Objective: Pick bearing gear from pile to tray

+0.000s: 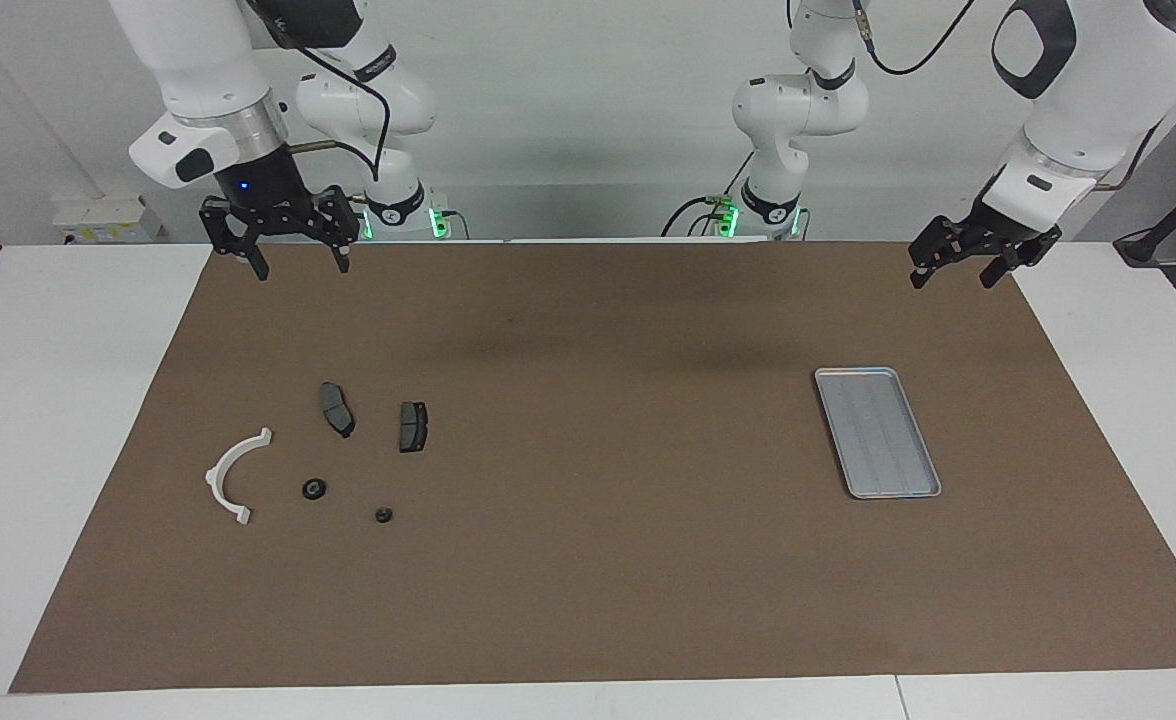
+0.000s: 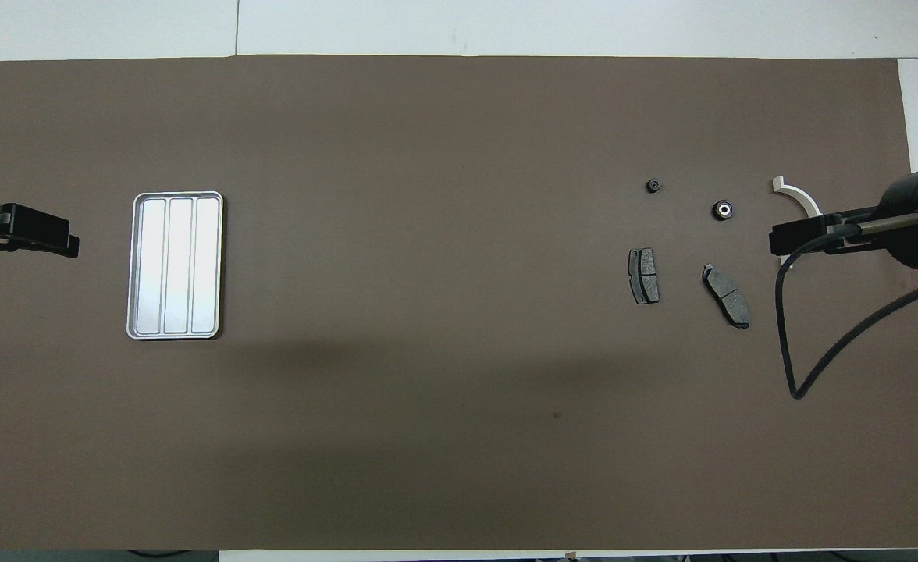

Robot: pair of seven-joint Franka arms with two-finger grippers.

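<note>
The pile lies on the brown mat toward the right arm's end: a white half-ring (image 1: 233,475), two dark grey brake pads (image 1: 337,408) (image 1: 413,426) and two small black round pieces (image 1: 314,489) (image 1: 383,516). In the overhead view the bigger round piece (image 2: 723,209) has a light centre and the smaller one (image 2: 652,186) lies beside it. The silver tray (image 1: 877,432) (image 2: 176,265) sits empty toward the left arm's end. My right gripper (image 1: 298,262) (image 2: 777,238) is open, raised over the mat's edge and touching nothing. My left gripper (image 1: 953,272) (image 2: 72,246) is open, raised beside the tray.
The brown mat (image 1: 588,560) covers most of the white table. In the overhead view the right gripper hides part of the half-ring (image 2: 798,195). A black cable (image 2: 787,336) hangs from the right arm.
</note>
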